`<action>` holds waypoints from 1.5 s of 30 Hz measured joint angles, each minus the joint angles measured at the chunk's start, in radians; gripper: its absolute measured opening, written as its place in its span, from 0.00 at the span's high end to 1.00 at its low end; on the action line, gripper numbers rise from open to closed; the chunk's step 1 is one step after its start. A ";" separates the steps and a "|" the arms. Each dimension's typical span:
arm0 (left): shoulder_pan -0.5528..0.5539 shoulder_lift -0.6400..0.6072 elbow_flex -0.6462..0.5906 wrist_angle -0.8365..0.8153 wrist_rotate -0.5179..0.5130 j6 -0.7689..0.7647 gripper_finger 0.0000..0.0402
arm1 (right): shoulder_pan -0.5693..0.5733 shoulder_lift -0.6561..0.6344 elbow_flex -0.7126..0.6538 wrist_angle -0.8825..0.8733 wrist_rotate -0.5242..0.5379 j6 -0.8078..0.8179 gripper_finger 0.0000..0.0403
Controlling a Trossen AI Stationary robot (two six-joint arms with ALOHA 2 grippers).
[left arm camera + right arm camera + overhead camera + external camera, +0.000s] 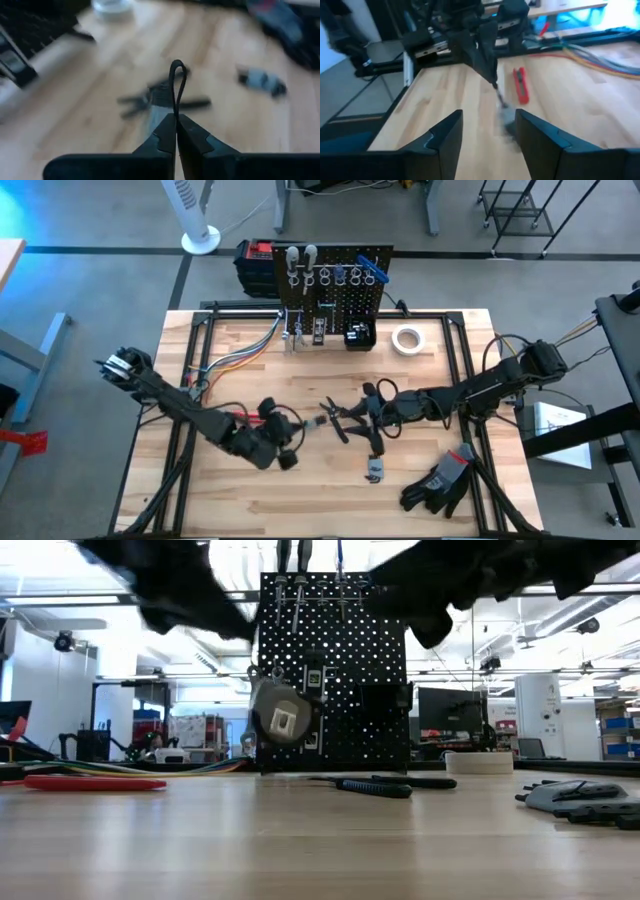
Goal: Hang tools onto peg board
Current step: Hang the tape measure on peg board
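The left tool (297, 430) hovers over the middle of the desk (200, 490), its fingers clenched on a thin black cord loop (177, 87) that stands up from between the fingertips (what hangs from the loop is too blurred to name, though the low view shows a round grey object (278, 720) dangling in the air in front of the board); the right tool (367, 405) sits just to the right of it, jaws parted and grasping nothing, above a pair of black pliers (348, 423) lying on the wood; the peg board (335, 285) stands upright at the far edge of the desk, with several tools (325, 276) already hanging from the hooks along its top and a small black bin (359, 336) at its foot; a red-handled tool (95, 782) lies on the desk near the left arm; a white tape roll (406, 339) rests right of the board, and black gloves (440, 480) lie at the near right corner.
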 joint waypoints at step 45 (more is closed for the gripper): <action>0.631 0.266 0.597 -0.346 0.303 0.203 1.00 | 0.001 -0.078 -0.194 -0.008 0.122 0.077 0.60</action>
